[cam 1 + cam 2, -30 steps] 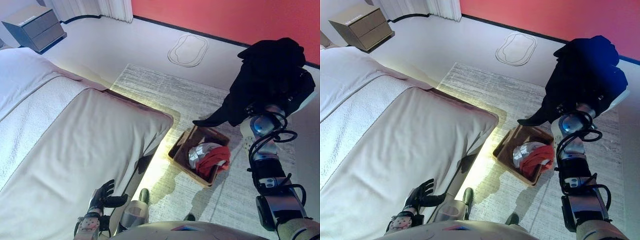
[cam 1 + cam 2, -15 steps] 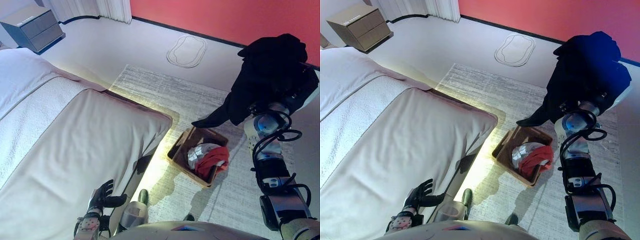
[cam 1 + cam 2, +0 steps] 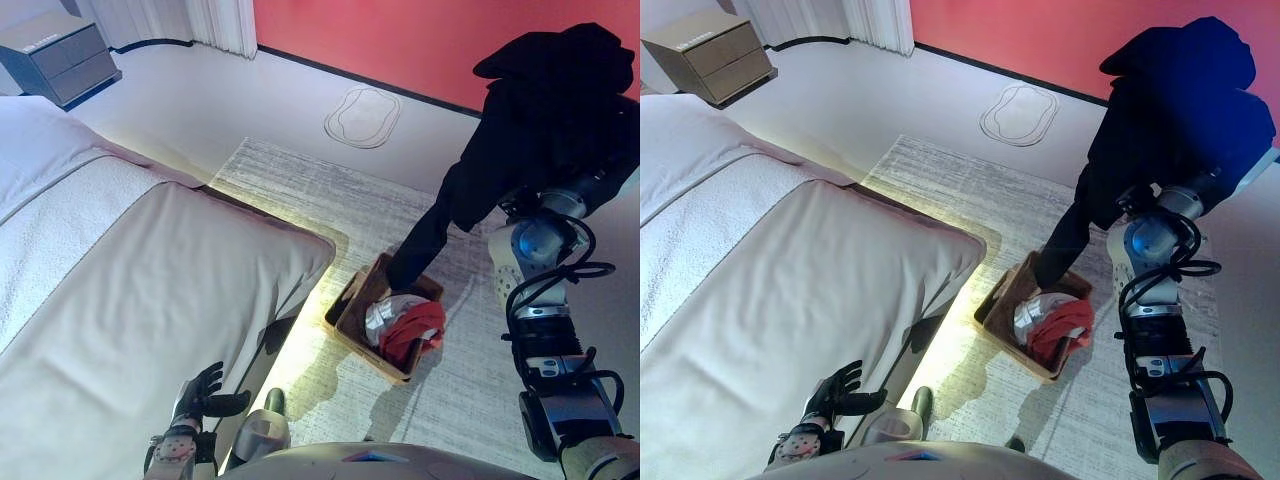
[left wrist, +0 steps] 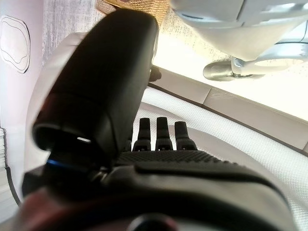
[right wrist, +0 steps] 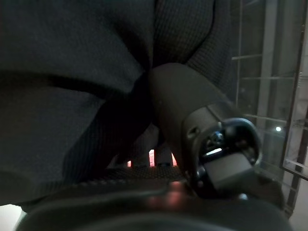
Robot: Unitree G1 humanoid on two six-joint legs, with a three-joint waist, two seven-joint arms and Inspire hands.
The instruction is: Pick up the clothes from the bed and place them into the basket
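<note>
the right hand is holding a black sweater high up, fingers clamped on it. its long end is hanging down to the basket, which has red and white clothes inside. if the hand lets go now, the sweater might be landing on the rug. the left hand is resting by the bed, fingers apart.

Over the last second the right hand has lifted the black garment higher, and its hanging end, earlier clear of the basket, now dangles down to the basket's far rim.
</note>
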